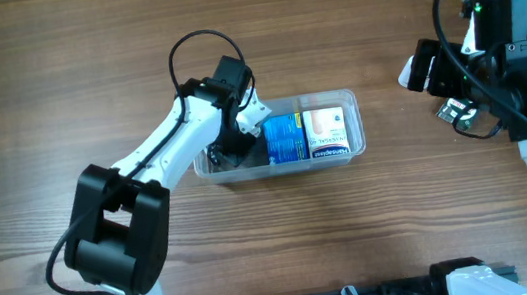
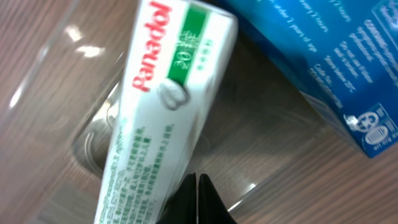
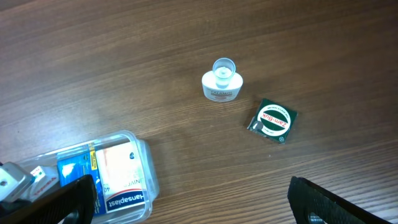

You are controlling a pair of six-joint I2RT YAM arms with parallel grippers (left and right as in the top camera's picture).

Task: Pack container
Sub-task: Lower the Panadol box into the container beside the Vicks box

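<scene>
The container (image 1: 353,116) is a clear tub at the table's middle. In it lie a blue box (image 1: 284,138) and a Hansaplast box (image 1: 326,132). My left gripper (image 1: 231,149) reaches down into the tub's left end. In the left wrist view its jaws (image 2: 197,190) are shut with nothing between them, right beside a white and green Panadol box (image 2: 168,106) lying tilted on the tub floor (image 2: 261,143), with the blue box (image 2: 323,62) beyond. My right gripper (image 3: 193,208) is open and empty, held high over the table right of the container (image 3: 147,163).
A small white bottle with a clear cap (image 3: 221,84) stands on the table to the right of the tub. A dark green square Zam-Buk tin (image 3: 272,120) lies beside it. The right arm (image 1: 492,39) hangs over that area.
</scene>
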